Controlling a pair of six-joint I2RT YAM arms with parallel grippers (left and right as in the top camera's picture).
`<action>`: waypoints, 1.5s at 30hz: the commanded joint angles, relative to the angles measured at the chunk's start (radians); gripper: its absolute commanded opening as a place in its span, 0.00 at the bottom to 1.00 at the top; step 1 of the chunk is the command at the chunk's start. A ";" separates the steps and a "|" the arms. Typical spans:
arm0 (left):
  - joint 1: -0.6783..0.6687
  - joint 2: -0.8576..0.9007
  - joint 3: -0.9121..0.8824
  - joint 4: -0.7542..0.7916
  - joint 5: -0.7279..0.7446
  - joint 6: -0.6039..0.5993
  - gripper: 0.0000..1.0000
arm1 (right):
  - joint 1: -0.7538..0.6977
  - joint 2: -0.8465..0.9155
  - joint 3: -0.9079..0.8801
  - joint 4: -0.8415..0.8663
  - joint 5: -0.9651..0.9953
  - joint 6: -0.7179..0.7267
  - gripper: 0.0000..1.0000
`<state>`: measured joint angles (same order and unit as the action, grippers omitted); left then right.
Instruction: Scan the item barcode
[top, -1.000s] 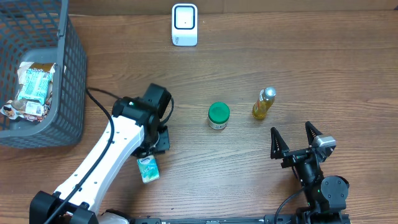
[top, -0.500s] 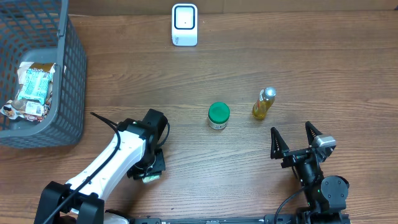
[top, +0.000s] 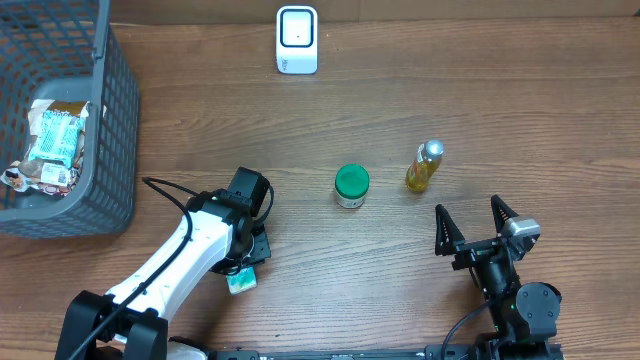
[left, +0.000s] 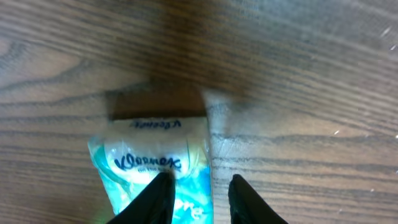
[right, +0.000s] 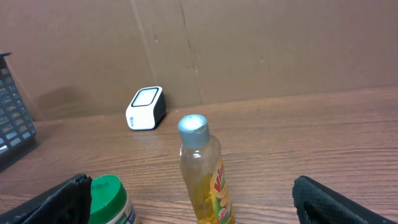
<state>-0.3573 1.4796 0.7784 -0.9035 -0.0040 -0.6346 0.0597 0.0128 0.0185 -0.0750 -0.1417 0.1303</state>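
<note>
left hand (left: 198, 198) part open over the tissue pack's (left: 149, 163) right edge, pack on table (left: 298, 74).

Grey mesh basket (top: 110, 120) at far left of wooden table (top: 450, 100), holding a couple of crumpled snack packets (top: 52, 140). Green-lidded jar (top: 351, 185) upright near table centre. Just right of it, apart from it, a small bottle (top: 423, 166) of yellow liquid with silver cap; the right wrist view shows it upright with a red-and-yellow label. Brown cardboard wall (right: 249, 43) behind the table's far edge.
</note>
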 joint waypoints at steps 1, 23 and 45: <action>0.006 0.029 -0.008 -0.018 0.047 -0.016 0.32 | 0.005 -0.010 -0.011 0.005 0.009 0.000 1.00; 0.003 0.050 -0.012 0.154 0.061 -0.018 0.16 | 0.005 -0.010 -0.011 0.005 0.009 0.000 1.00; 0.005 0.049 0.268 0.091 0.029 -0.016 0.23 | 0.005 -0.010 -0.011 0.005 0.009 0.000 1.00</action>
<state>-0.3573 1.5284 0.9989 -0.7444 0.0780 -0.6540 0.0597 0.0128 0.0185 -0.0738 -0.1413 0.1307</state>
